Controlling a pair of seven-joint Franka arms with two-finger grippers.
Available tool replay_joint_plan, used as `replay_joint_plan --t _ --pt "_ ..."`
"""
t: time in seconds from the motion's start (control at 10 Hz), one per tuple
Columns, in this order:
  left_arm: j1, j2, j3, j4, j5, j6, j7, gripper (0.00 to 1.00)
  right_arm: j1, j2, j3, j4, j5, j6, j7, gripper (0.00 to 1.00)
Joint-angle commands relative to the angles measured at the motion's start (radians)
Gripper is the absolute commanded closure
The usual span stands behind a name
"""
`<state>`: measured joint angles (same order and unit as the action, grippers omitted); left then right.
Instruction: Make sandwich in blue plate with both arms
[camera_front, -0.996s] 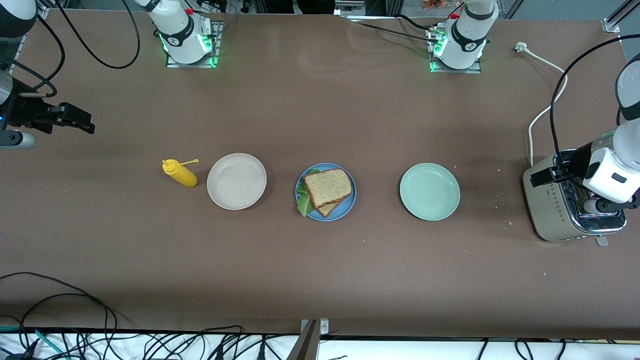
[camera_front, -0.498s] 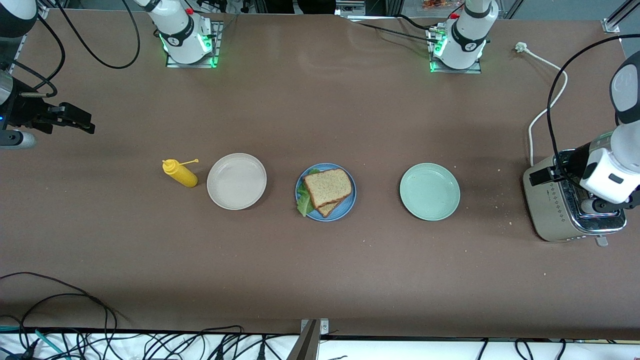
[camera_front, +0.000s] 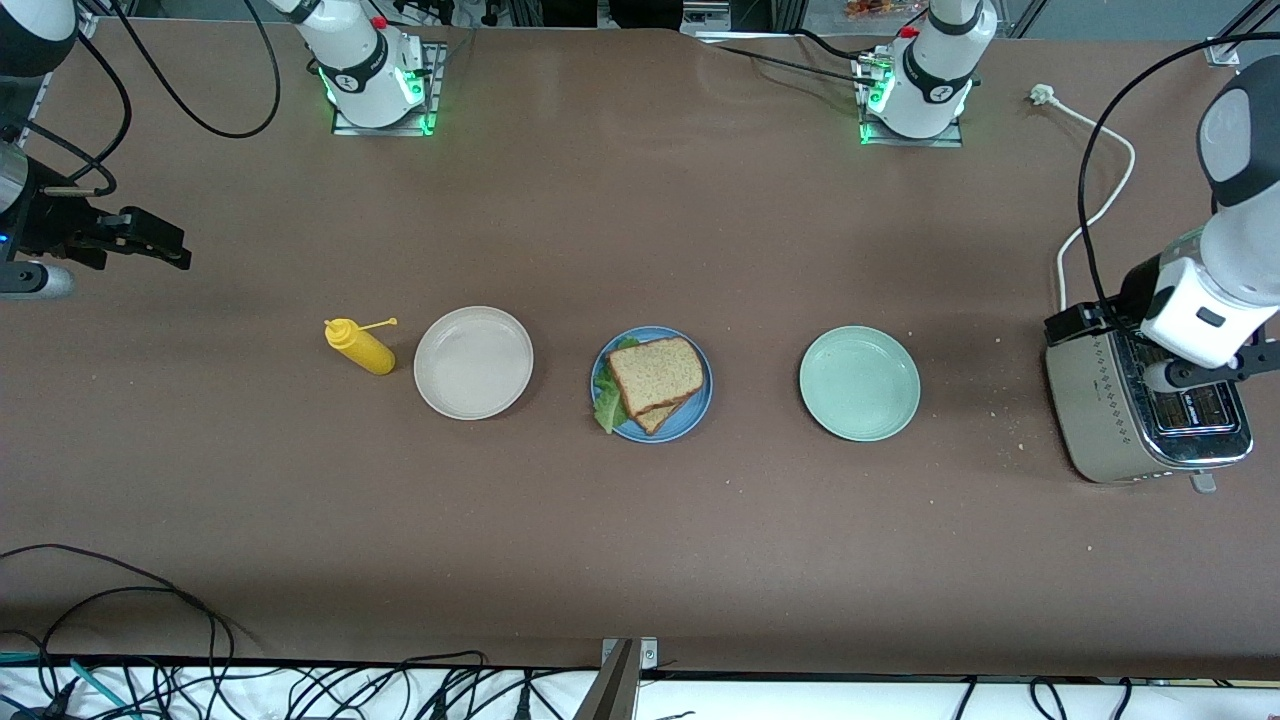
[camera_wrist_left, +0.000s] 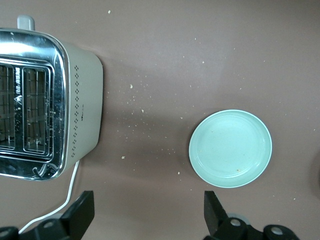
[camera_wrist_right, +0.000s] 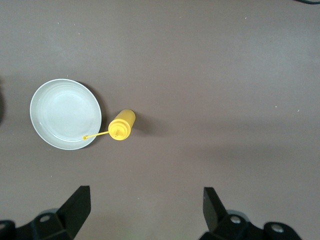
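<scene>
1. Front view findings, largest item first: one brown table (camera_front: 640, 560) carries everything; stray cables hang at its camera-side edge, a possible snag only if an arm sweeps low there.
2. Two arms. The left claw (camera_wrist_left: 145, 220) hangs over the toaster's edge at the left arm's end of the table, fingers (camera_wrist_left: 80, 212) spread apart and holding nothing. The right claw (camera_wrist_right: 145, 215) hangs over bare table at the right arm's end, fingers (camera_wrist_right: 75, 205) likewise apart and empty. The right one appears to be waiting and the left one is moving, both well apart from the food.
3. One toaster (camera_front: 1150, 410), slots empty in the left wrist view. Risk: the left claw is close above it, so a careless descent could strike its top or catch the white power cord (camera_front: 1090, 200).
4. Three plates: one beige plate (camera_front: 473, 362), one blue plate (camera_front: 700, 410), one pale green plate (camera_front: 859, 383); the beige and green ones are bare.
5. One sandwich (camera_front: 652, 378) sits on the blue plate at mid-table: two bread slices, one lettuce leaf. Judged assembled. Risk: the top slice sits skewed over the lower one, so any nudge could slide it off.
6. One yellow squeeze bottle (camera_front: 358, 346) stands just beside the beige plate, cap dangling; it would tip easily.
</scene>
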<state>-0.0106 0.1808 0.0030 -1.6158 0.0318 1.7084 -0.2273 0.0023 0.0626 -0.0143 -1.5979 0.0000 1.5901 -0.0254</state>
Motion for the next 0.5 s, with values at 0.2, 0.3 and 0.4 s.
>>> replay_joint_plan --t 0.2,0.3,0.4 --pt "0.009 -0.133 0.019 -0.167 -0.032 0.096 0.103 0.00 0.005 0.009 0.001 0.021 0.008 -0.004 -0.011 0.00" --pt "0.030 -0.135 -0.009 -0.165 -0.032 0.108 0.105 0.00 0.007 0.009 0.002 0.021 0.008 -0.004 -0.011 0.00" --pt "0.046 -0.135 -0.040 -0.162 -0.030 0.143 0.106 0.00 0.012 0.009 0.002 0.021 0.008 -0.004 -0.011 0.00"
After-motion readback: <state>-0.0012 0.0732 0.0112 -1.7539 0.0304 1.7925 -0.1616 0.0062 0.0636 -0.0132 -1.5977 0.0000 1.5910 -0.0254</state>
